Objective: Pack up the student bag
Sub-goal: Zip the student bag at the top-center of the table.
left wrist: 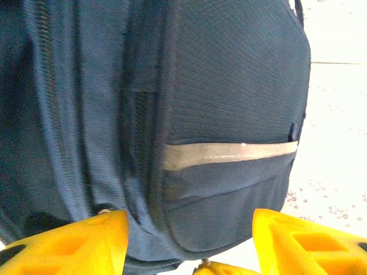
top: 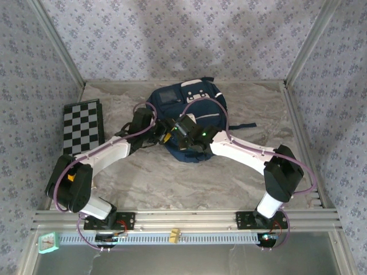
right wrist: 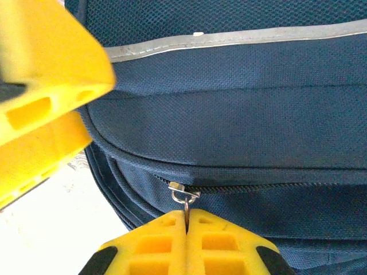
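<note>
The student bag (top: 192, 112), a large navy blue fabric backpack with a grey-white reflective stripe (left wrist: 229, 153) across its front pocket, lies on the marble-patterned bench (top: 172, 180) to the right of the folded black-and-white chessboard (top: 83, 126), apart from it. My right tool (right wrist: 185, 216) is clenched on the small metal zipper pull (right wrist: 184, 197) of the bag's main seam, on the near side of the bag. My left tool (left wrist: 189, 235) is released, its yellow fingers (left wrist: 86, 243) spread wide just beside the bag on the chessboard side, gripping nothing. I judge the bag soft and slumping: the woven cloth will fold and drag rather than hold shape, so a pull on the zipper may shift the whole bag unless the fabric is pinned. The pull tab is thin, smooth and easy to lose. Thick seams or the pocket edge look the best holds.
</note>
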